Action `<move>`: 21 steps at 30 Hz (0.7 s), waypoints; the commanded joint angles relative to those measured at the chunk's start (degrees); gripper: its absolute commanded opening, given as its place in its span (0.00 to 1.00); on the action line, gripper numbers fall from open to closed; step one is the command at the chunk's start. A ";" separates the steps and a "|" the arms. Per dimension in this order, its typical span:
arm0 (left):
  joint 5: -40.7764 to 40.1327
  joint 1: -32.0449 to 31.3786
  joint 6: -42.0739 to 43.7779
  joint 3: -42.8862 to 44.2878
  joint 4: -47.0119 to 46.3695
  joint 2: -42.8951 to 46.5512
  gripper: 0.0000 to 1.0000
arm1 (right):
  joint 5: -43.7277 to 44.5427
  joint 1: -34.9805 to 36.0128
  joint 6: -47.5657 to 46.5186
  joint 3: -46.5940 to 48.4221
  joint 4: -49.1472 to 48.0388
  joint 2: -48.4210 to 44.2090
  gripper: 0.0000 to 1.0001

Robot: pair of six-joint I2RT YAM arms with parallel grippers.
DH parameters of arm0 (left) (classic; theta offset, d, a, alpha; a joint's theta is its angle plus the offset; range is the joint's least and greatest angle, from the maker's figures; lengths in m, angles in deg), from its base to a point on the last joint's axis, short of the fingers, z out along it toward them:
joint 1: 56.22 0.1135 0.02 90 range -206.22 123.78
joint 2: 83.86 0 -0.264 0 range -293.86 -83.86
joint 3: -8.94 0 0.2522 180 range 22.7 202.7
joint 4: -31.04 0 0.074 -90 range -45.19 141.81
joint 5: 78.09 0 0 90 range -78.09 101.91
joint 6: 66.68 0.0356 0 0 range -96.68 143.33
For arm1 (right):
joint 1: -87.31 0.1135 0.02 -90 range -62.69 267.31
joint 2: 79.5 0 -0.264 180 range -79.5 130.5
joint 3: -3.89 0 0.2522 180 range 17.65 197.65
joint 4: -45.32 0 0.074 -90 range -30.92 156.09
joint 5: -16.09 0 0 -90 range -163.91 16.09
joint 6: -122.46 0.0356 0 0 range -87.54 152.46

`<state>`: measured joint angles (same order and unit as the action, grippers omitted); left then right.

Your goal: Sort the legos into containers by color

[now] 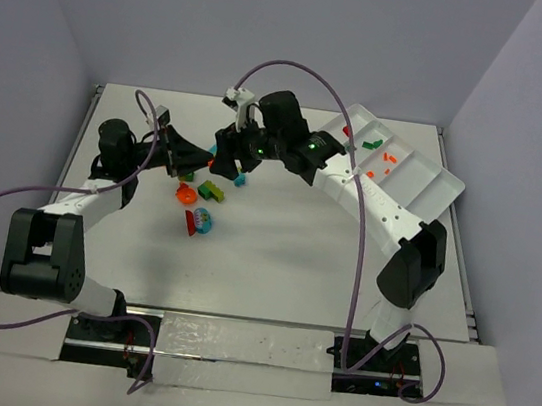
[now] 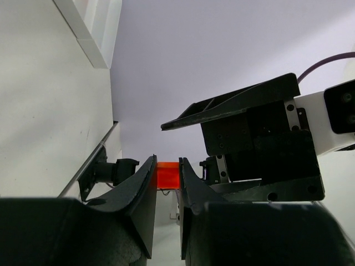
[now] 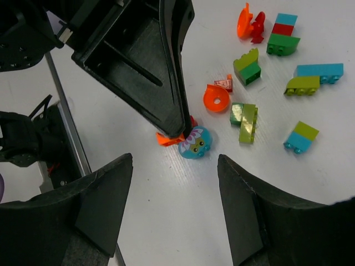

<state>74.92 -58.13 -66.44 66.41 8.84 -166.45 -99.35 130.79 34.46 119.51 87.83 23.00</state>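
My left gripper (image 2: 167,176) is shut on an orange-red brick (image 2: 167,174), pinched at the fingertips. In the top view this gripper (image 1: 208,162) is held over the left middle of the table. My right gripper (image 3: 175,191) is open and empty, its jaws wide apart, right beside the left one (image 1: 231,152). In the right wrist view the left gripper's fingers (image 3: 161,77) end at the orange brick (image 3: 168,139). A cyan round flower-face piece (image 3: 195,143) lies beside it. Loose legos (image 1: 210,194) lie on the table. The white tray (image 1: 424,189) stands at the back right.
The right wrist view shows an orange ring (image 3: 215,98), green and yellow-green bricks (image 3: 244,119), a cyan bar (image 3: 319,70) and a red-cyan-green stack (image 3: 283,36). The tray holds orange pieces (image 1: 388,160) and a green one (image 1: 370,144). A purple cable (image 1: 357,165) hangs over the right arm.
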 commanded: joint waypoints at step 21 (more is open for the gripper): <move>-1.22 -1.79 -6.20 -0.64 -8.06 0.76 0.00 | -0.75 1.34 -0.77 5.36 -0.18 3.93 0.48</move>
<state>73.89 -59.57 -71.12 65.53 5.33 -166.45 -99.08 131.67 34.33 123.78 88.34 26.96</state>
